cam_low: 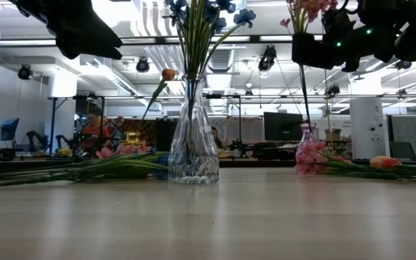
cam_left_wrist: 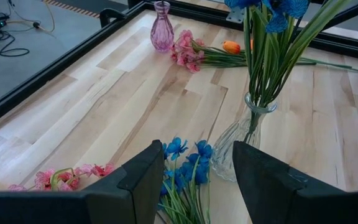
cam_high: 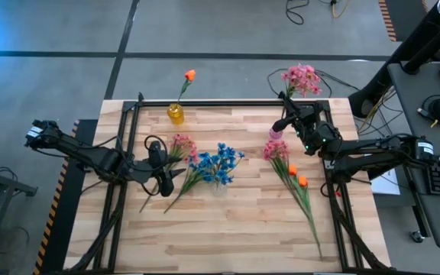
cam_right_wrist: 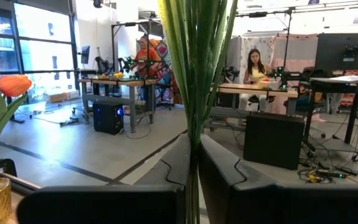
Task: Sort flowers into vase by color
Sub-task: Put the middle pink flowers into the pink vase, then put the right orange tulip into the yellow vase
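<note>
My right gripper (cam_high: 284, 122) is shut on a pink flower (cam_high: 302, 79), held upright over the pink vase (cam_high: 275, 134). My left gripper (cam_left_wrist: 197, 180) hovers open above blue flowers (cam_left_wrist: 185, 162) lying on the table beside the clear vase (cam_high: 218, 186), which holds more blue flowers (cam_high: 221, 162). Pink flowers (cam_high: 182, 145) lie next to it. A yellow vase (cam_high: 176, 114) at the far edge holds one orange flower (cam_high: 189, 75). More pink flowers (cam_high: 276, 149) and orange buds (cam_high: 297, 175) lie flat at the right. My right gripper pinches the pink flower's green stalks (cam_right_wrist: 194, 134) between its two fingers, below the blossoms. The fingers come almost level, across the stalks. The flower stands upright, blossoms (cam_low: 305, 9) above the gripper. A thin stalk (cam_low: 305, 97) runs down to the pink vase's mouth (cam_low: 308, 127).
A black frame (cam_high: 228, 102) borders the wooden table. Bare wood lies at the near side and between the two groups of flowers. Beyond the table are desks, screens and seated people (cam_right_wrist: 253, 62).
</note>
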